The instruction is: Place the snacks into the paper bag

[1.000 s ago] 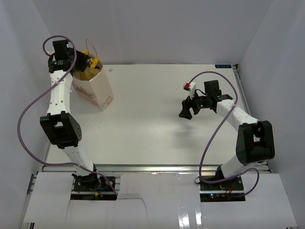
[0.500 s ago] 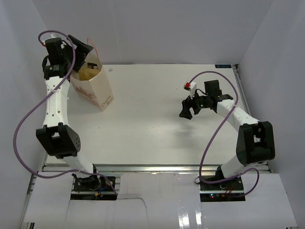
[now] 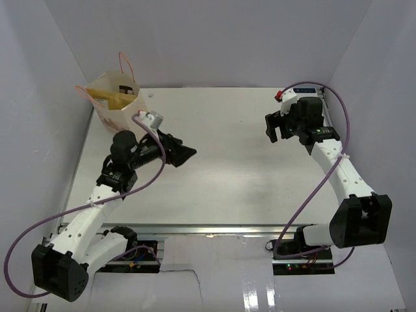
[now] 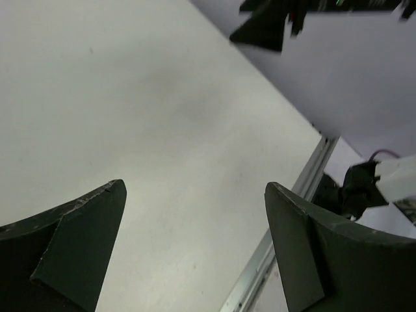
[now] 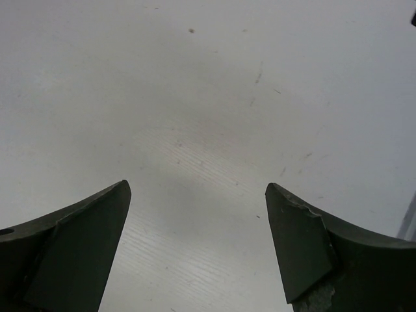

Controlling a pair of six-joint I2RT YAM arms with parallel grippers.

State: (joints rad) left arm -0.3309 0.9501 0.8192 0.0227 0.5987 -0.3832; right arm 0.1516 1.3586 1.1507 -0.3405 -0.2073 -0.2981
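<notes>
The cream paper bag (image 3: 110, 116) with red-orange string handles stands at the far left corner of the table. Yellow snack packaging (image 3: 116, 98) shows inside its open mouth; the other snacks are hidden. My left gripper (image 3: 184, 154) is open and empty, to the right of the bag and in front of it, pointing toward the table's middle. In the left wrist view (image 4: 195, 188) it has only bare table between its fingers. My right gripper (image 3: 272, 129) is open and empty at the far right, over bare table in the right wrist view (image 5: 198, 187).
White walls close in the table on the left, back and right. A metal rail (image 4: 286, 214) runs along the table's right edge. The right arm's purple cable (image 3: 305, 188) loops over the right side of the table.
My left gripper has left the bag's mouth and swung down and right to the middle-left of the table. My right gripper has moved back and to the right, toward the far right corner.
</notes>
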